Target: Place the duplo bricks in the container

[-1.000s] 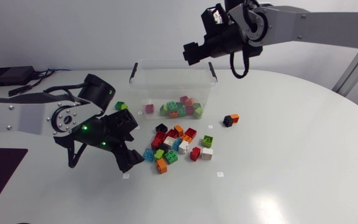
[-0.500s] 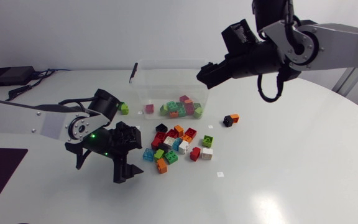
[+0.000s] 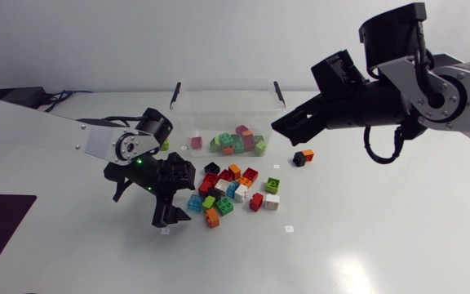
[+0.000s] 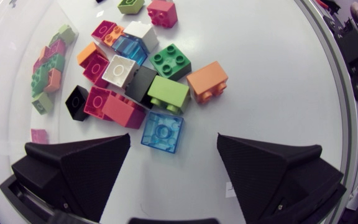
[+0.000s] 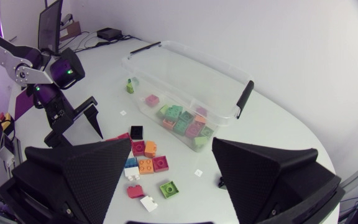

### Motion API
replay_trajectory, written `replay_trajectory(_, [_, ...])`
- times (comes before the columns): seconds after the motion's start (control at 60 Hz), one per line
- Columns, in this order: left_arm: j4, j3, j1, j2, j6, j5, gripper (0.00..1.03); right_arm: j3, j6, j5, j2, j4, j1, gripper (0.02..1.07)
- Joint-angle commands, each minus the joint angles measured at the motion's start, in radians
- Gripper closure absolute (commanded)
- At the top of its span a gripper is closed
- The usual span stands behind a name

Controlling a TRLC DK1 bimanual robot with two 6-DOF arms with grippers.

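Note:
Several loose duplo bricks [image 3: 231, 192] of many colours lie in a pile in front of the clear container [image 3: 227, 83], which holds several more bricks [image 3: 239, 140]. My left gripper [image 3: 172, 194] hangs open at the pile's left edge. In the left wrist view the gripper [image 4: 174, 152] has a clear blue brick [image 4: 163, 130] just ahead between its fingertips, untouched, with a lime brick [image 4: 168, 93] and an orange brick [image 4: 207, 81] beyond. My right gripper [image 3: 294, 126] is open in the air to the right of the container, holding nothing [image 5: 171, 144].
A joined black and orange brick [image 3: 303, 156] lies apart, right of the pile. One green brick [image 3: 164, 145] sits by the container's left side, behind my left arm. The container's black handles [image 5: 244, 98] stick out at its ends.
My right arm has swung from above the container to its right and lower. The left gripper has moved right, up to the pile's edge.

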Motion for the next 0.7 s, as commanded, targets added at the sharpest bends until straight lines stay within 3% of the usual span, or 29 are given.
replay_trajectory(0.0, [-0.031, 0.045, 0.008, 0.044, 0.061, 0.008, 0.07, -0.05, -0.018, -0.002, -0.035, 0.01, -0.004, 0.13])
replay_trajectory(0.3, [-0.092, 0.116, -0.009, 0.118, 0.08, 0.008, 0.12, -0.159, -0.029, -0.005, -0.09, 0.013, -0.009, 0.13])
replay_trajectory(0.5, [-0.161, 0.15, -0.026, 0.149, 0.094, 0.008, 0.31, -0.22, -0.058, -0.016, -0.101, 0.004, -0.006, 0.13])
replay_trajectory(0.683, [-0.182, 0.151, -0.03, 0.15, 0.097, 0.011, 0.59, -0.239, -0.126, -0.046, -0.089, -0.036, -0.004, 0.13])
